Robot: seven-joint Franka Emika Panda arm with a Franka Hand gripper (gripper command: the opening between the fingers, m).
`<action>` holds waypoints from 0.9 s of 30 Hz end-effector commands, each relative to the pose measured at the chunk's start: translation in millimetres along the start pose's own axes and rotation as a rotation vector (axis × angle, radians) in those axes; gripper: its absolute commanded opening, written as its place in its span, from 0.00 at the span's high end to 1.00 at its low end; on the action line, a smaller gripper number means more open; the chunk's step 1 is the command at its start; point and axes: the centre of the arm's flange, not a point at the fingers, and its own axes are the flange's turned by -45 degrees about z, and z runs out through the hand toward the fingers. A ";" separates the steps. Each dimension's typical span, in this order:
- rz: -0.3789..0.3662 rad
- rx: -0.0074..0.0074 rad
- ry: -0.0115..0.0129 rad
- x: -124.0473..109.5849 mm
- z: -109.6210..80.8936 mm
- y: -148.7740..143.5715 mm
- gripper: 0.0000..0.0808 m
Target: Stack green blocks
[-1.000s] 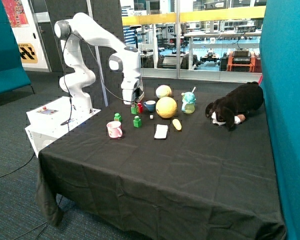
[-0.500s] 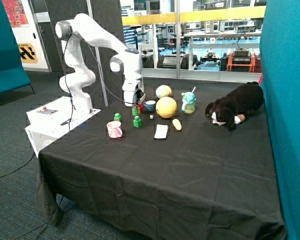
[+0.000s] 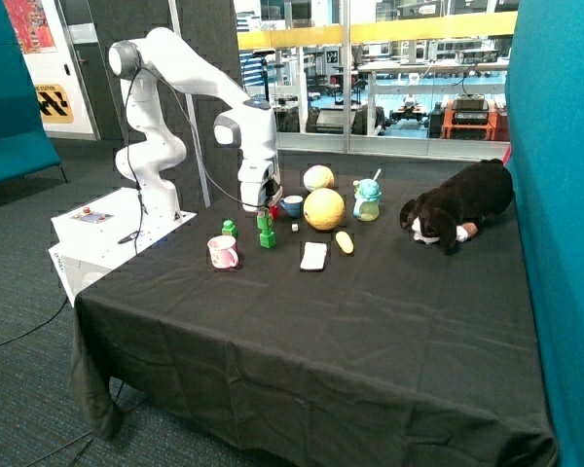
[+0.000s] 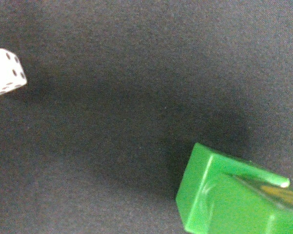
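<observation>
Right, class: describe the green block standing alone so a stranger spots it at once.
On the black table, find the pink cup. Just behind it stands the lone green block; the other two green blocks are together under the gripper.

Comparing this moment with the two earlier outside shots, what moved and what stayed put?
The gripper carried a green block away from the blue cup toward the table's front, and now holds it right above the second green block, nearly stacked. The third green block, the pink cup, the die, both balls and the plush dog stayed where they were.
</observation>
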 end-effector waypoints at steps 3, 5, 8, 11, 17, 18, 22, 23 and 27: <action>-0.011 -0.0003 0.0078 -4.1 7.0 -2.6 1.00; -0.014 -0.0003 0.0078 -4.0 7.9 -4.1 1.00; -0.018 -0.0003 0.0078 -3.6 8.7 -6.4 1.00; -0.024 -0.0003 0.0078 -2.6 9.1 -9.3 1.00; -0.029 -0.0004 0.0078 -1.2 10.3 -12.9 1.00; -0.029 -0.0004 0.0078 -1.2 10.6 -13.4 1.00; -0.029 -0.0004 0.0078 -1.4 12.0 -14.2 1.00; -0.033 -0.0004 0.0078 -1.7 12.5 -14.5 1.00; -0.031 -0.0004 0.0078 -3.4 14.4 -14.2 1.00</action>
